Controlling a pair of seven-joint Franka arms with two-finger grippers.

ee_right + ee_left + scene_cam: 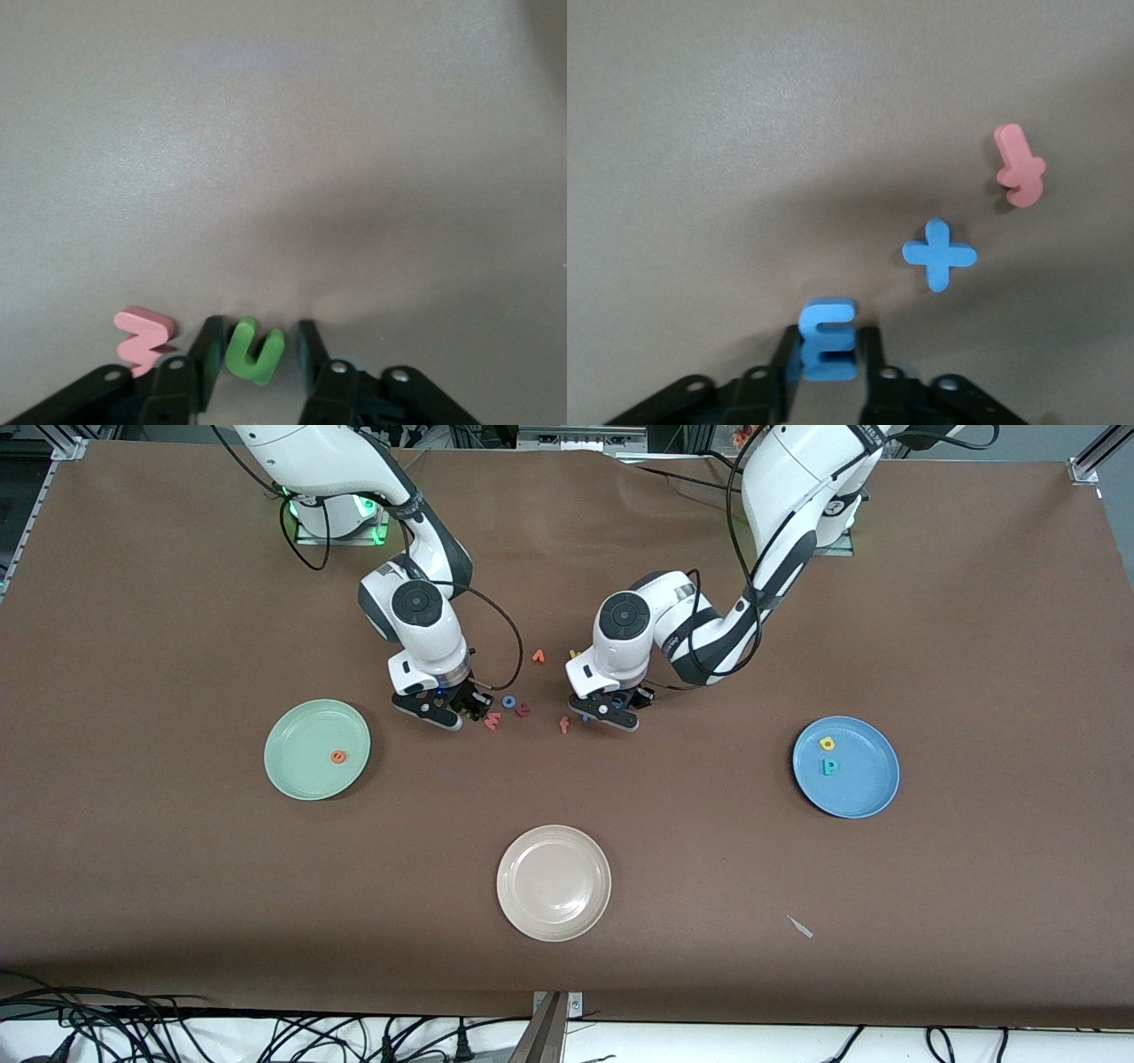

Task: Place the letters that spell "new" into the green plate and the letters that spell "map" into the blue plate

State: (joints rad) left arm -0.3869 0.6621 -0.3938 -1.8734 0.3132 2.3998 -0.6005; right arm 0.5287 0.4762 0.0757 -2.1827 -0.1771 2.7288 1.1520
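Left gripper: down at the table in the middle cluster, its 2 fingers pressing together on the blue m, which is lying flat between them.
Right gripper: low over the table toward the green plate's end, fingers flanking the green n, one touching it, a small gap on the other side.
Pink w: lying just beside the right gripper.
Blue x and red f: lying near the m.
Green plate: holding the orange e.
Blue plate: holding the yellow a and teal p.
Beige plate: sitting nearest the front camera.
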